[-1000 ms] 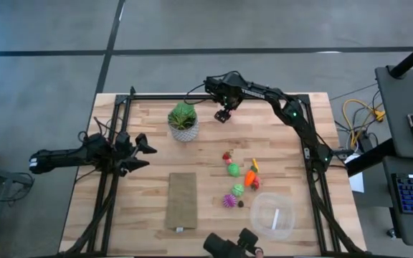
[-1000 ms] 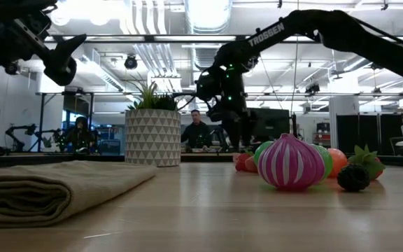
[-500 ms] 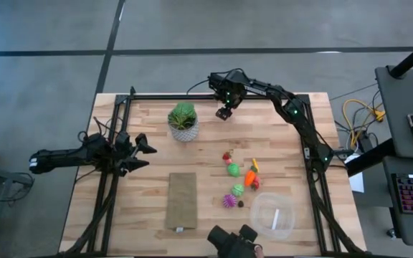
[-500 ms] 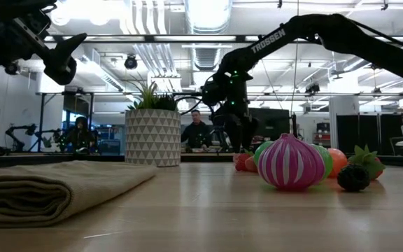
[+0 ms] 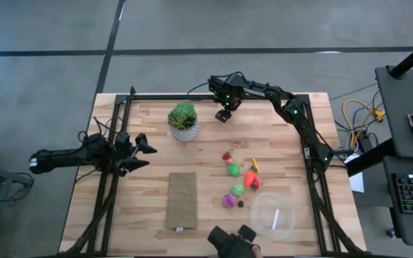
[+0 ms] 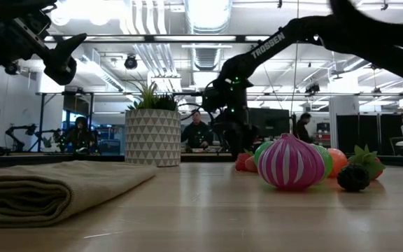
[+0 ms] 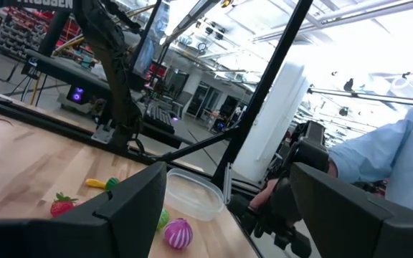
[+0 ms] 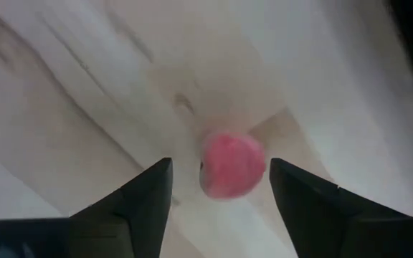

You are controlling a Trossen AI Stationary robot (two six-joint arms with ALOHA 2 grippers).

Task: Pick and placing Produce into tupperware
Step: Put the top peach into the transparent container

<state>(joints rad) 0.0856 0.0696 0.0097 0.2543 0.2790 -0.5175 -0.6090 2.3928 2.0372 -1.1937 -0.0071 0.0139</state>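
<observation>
The right gripper (image 5: 223,115) was at the table's far edge, right of the plant (image 5: 183,120), well apart from the produce (image 5: 238,180) and the tupperware (image 5: 272,215). Against the high view a second earlier, it had shifted only slightly. Its fingers (image 8: 140,206) stood open over a pink-red piece (image 8: 232,164) lying between them on the wood, not yet gripped; a pick of this stray item appeared to be in hand. The main produce cluster lay right of the folded cloth, just beside the tupperware at the near right. The left gripper (image 5: 139,152) waited at the left edge, unmoved, fingers open and empty.
</observation>
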